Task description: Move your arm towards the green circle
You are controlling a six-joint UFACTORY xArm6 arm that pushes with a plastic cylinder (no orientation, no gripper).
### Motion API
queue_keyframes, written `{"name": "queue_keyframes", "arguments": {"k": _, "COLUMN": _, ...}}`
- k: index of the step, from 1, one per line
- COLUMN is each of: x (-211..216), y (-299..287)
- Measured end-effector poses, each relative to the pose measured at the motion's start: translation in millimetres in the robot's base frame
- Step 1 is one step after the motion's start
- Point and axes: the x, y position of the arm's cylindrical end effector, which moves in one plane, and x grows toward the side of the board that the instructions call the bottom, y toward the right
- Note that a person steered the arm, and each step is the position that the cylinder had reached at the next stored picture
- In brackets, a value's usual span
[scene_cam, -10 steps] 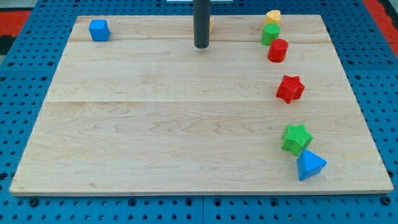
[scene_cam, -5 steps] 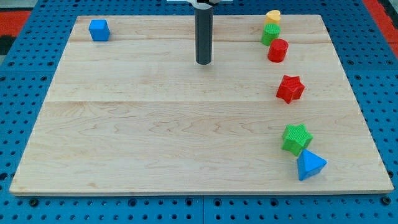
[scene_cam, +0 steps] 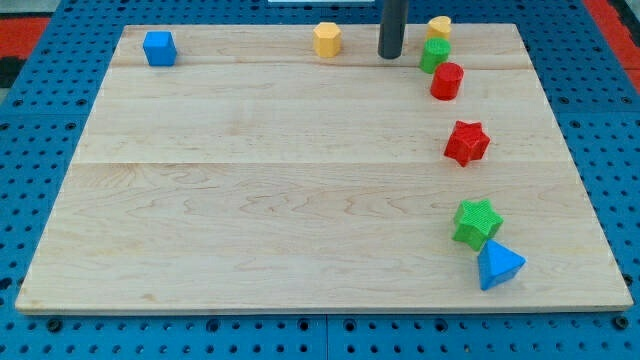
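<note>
The green circle (scene_cam: pixel 434 54) sits near the view's top right of the wooden board (scene_cam: pixel 250 200), between a yellow block (scene_cam: pixel 438 27) above it and a red cylinder (scene_cam: pixel 446 80) below it. My tip (scene_cam: pixel 390 56) stands just to the left of the green circle, a small gap apart from it.
A yellow hexagon (scene_cam: pixel 326 39) lies left of my tip at the top. A blue cube (scene_cam: pixel 158 47) is at the top left. A red star (scene_cam: pixel 466 142), a green star (scene_cam: pixel 476 222) and a blue triangle (scene_cam: pixel 498 265) run down the right side.
My tip has moved to the right and towards the view's top, from the board's upper middle to beside the green circle. The yellow hexagon, hidden behind the rod before, now shows.
</note>
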Motion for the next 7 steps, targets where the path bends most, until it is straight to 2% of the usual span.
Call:
{"name": "queue_keyframes", "arguments": {"k": 1, "x": -26, "y": 2}}
{"name": "queue_keyframes", "arguments": {"k": 4, "x": -29, "y": 2}}
{"name": "queue_keyframes", "arguments": {"k": 7, "x": 12, "y": 2}}
